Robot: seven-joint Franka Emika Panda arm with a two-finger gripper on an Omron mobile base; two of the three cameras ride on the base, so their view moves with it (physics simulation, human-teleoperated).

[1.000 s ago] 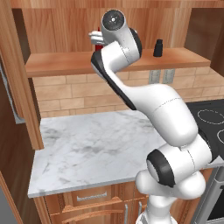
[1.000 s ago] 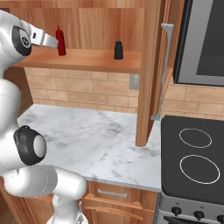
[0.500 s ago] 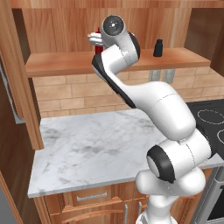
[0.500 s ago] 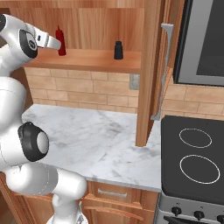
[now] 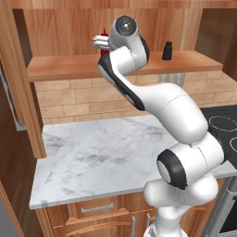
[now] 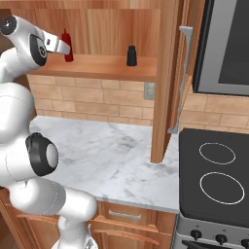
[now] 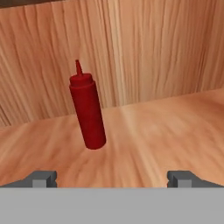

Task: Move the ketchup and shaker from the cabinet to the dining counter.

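My glossy white, rounded, jointed robot arm (image 5: 171, 106) has black discs at its joints and a black side stripe.

Ketchup (image 7: 88, 111): smooth red plastic, dull sheen. Shaker (image 6: 131, 55): matt black. Cabinet (image 7: 144, 48) shelf and back: grained, satin wood. Counter (image 5: 106, 157): polished veined marble. Wall behind: matt brick tile (image 6: 87, 104). Stove top (image 6: 216, 177): glossy black glass.

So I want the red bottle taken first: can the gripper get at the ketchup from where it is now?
Probably yes. The gripper is open and faces the ketchup, which stands upright on the cabinet shelf, with bare wood between them. The shaker stands well off to the side.
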